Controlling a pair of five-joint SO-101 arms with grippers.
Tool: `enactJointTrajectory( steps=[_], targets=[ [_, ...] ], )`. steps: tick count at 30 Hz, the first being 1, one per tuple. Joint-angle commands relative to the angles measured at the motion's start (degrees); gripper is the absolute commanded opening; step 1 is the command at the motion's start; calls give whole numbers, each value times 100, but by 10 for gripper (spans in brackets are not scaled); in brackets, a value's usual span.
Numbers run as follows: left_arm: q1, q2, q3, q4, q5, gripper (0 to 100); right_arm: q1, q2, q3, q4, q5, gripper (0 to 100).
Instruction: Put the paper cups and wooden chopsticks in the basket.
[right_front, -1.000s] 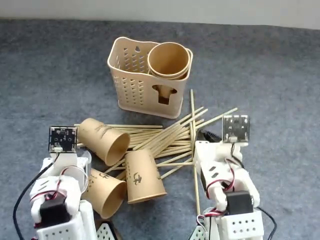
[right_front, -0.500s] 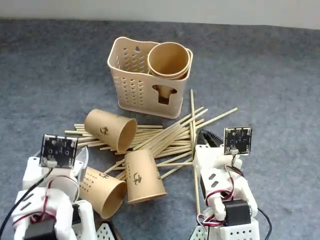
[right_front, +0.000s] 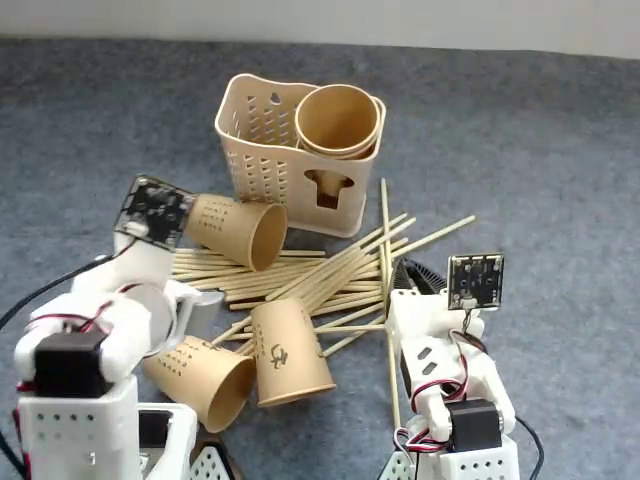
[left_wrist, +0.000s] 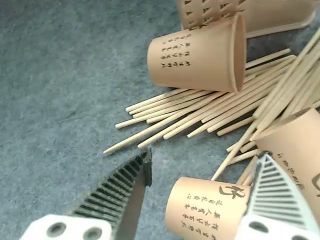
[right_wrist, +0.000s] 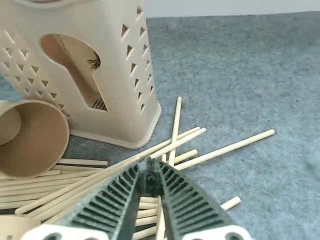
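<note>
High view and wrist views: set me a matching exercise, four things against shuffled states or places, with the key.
Things:
1. basket
2. wooden chopsticks
3. left gripper
4. right gripper

States or places:
A. jaws shut
B. stands upright with a paper cup inside
C. jaws open
D. scattered flat on the carpet

Pairs: 1-B, 2-D, 3-C, 4-A
</note>
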Motion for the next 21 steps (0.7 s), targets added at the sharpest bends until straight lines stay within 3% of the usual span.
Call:
enactJointTrajectory(
  steps=[1, 13, 21],
  targets=[
    [673, 400, -330, -158, 316, 312, 57, -57, -22, -154, -62, 7],
    [813, 1719, -127, -1811, 1143, 277, 40, -48, -22, -154, -53, 7],
    [831, 2396, 541, -3042, 1310, 277, 31, -22, -13, -154, 123, 7]
  ],
)
